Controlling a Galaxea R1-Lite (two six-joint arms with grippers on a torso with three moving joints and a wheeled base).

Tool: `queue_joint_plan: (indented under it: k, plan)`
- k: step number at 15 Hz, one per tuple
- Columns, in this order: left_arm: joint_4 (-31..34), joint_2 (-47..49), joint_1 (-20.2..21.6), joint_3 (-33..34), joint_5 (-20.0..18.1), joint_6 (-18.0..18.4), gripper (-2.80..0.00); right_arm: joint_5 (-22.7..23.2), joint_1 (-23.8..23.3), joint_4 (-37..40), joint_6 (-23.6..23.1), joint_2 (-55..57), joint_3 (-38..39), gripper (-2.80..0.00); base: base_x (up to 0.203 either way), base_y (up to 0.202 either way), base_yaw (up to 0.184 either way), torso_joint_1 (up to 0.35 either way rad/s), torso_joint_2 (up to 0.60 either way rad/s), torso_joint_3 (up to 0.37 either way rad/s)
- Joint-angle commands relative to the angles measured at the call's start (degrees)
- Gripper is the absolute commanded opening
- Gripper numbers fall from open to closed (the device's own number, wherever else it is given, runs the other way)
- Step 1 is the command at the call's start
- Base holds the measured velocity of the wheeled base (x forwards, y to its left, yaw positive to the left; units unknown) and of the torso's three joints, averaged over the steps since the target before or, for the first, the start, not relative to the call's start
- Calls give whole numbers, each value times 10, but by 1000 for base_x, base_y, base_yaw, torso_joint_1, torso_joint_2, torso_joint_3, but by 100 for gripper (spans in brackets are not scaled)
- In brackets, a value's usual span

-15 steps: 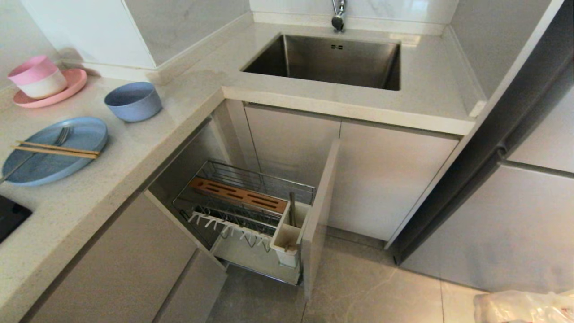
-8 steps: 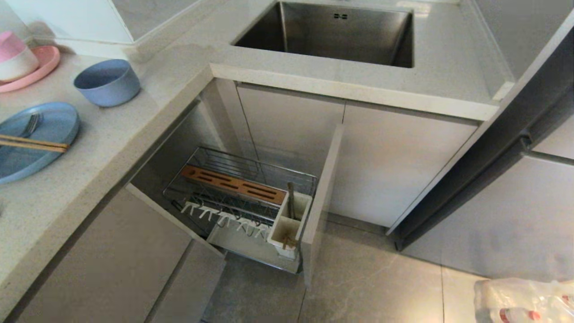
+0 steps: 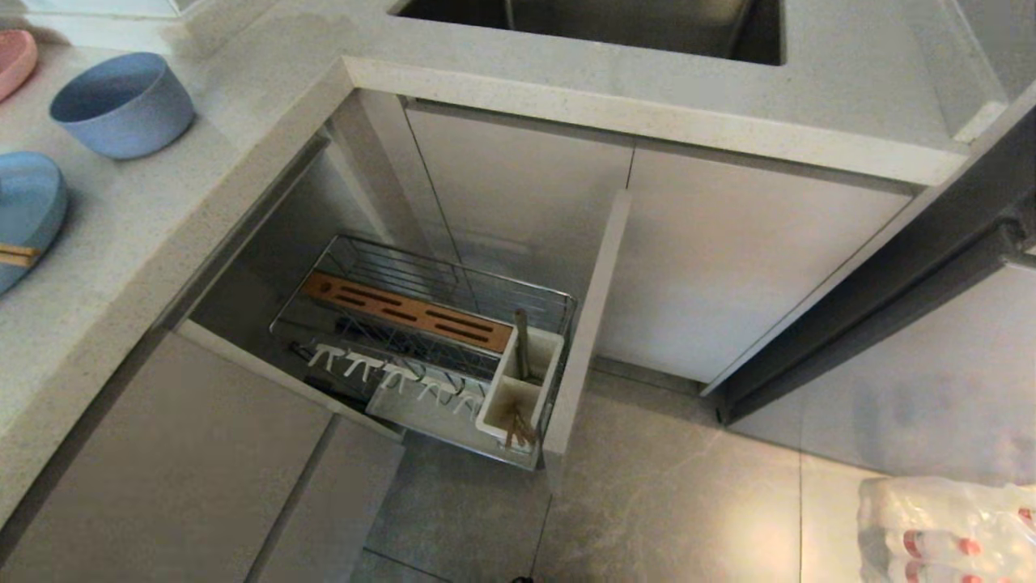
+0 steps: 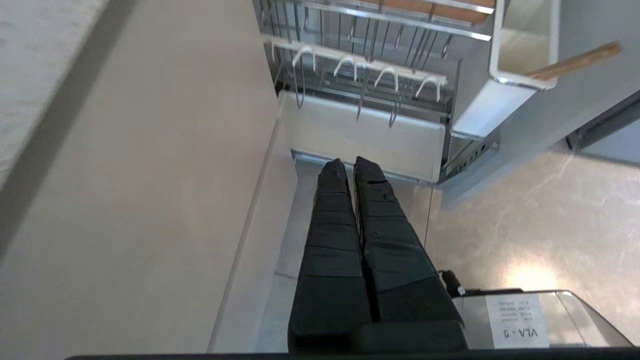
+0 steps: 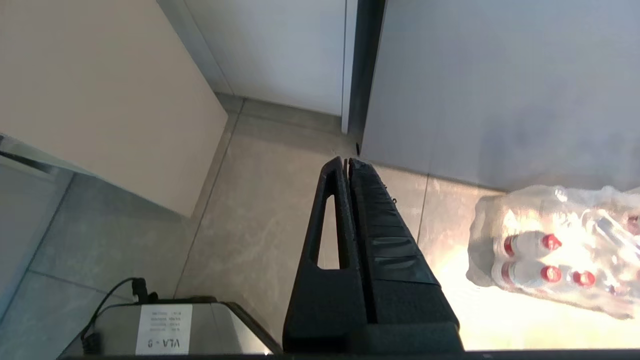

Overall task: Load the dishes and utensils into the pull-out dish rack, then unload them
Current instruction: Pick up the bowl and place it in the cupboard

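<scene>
The pull-out dish rack (image 3: 453, 271) stands drawn out of the lower cabinet, with its wooden strip (image 3: 409, 312), white prongs (image 3: 388, 376), white caddy (image 3: 526, 380) and beige front panel (image 3: 587, 324). Brown sticks stand in the caddy. The blue-grey bowl (image 3: 121, 104) sits on the counter at upper left. Only an edge of the light-blue plate (image 3: 28, 210) shows, with a chopstick tip (image 3: 18, 255) on it. The fork is out of view. My left gripper (image 4: 348, 162) hangs shut and empty in front of the rack (image 4: 380, 20). My right gripper (image 5: 346, 161) hangs shut and empty over the floor.
A pink plate edge (image 3: 14, 58) shows at far left. The sink (image 3: 753, 40) lies at the top. A wrapped pack of bottles (image 3: 947, 526) lies on the floor at lower right. A tall dark panel edge (image 3: 890, 308) runs on the right.
The head view has tipped downward, so counter, sink and dishes slid up and left in the picture. The things themselves have not moved.
</scene>
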Motion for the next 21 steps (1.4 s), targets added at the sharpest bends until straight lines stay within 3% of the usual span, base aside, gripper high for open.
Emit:
queue_joint_plan:
  k: [1,7,14,17,21]
  plan:
    - [0,-1,0,0,0,0,-280,0,0,0,0,0,0,-280,0,0,0,-3,7,-200]
    - [0,-1,0,0,0,0,-280,0,0,0,0,1,0,-280,0,0,0,3,3,-189]
    - [-9,-1,0,-14,0,5,-280,0,0,0,0,1,0,-280,0,0,0,1,1,-16]
    - [25,2,0,-137,2,7,-280,0,0,0,0,1,0,-280,0,0,0,0,0,0]
    - [158,103,1,-413,11,40,-280,0,0,0,0,0,0,-280,0,0,0,0,0,0]
